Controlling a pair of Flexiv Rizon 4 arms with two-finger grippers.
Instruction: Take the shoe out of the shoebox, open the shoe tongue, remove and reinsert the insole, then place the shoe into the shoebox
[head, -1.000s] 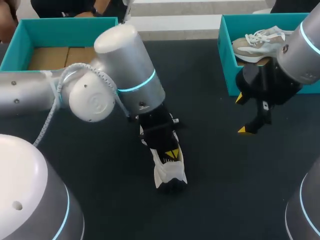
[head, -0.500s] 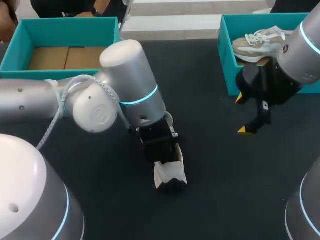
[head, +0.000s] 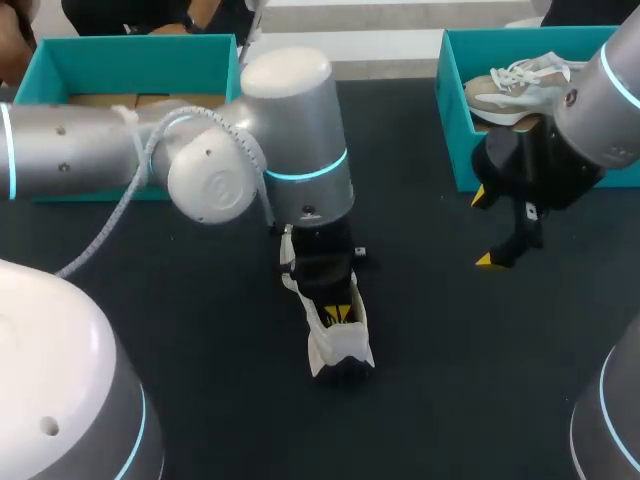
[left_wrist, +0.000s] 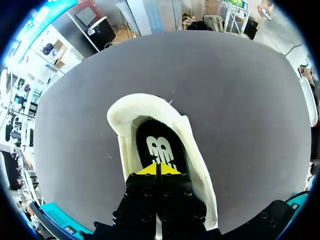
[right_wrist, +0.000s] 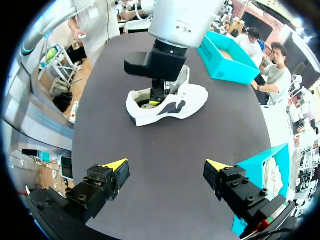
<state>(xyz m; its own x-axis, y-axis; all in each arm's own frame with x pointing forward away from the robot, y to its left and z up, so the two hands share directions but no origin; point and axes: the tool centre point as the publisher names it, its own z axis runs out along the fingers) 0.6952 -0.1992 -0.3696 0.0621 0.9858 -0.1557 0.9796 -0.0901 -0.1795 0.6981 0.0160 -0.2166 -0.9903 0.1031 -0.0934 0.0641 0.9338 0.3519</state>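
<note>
Left claw (left_wrist: 159, 169): tips pressed together inside white sneaker (left_wrist: 146, 103), on black insole (left_wrist: 150, 134), perhaps pinching it.
Right claw (right_wrist: 166, 165): spread wide over the desk (right_wrist: 212, 127).

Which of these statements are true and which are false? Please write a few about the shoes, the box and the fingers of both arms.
1. The white shoe lies on the table, outside the boxes. True.
2. The left arm's fingers are spread wide beside the shoe. False: they are closed together inside its opening, over the insole.
3. The right arm's fingers hold a shoe. False: they are open and empty, above the table.
4. The teal box on the right contains another shoe. True.
</note>
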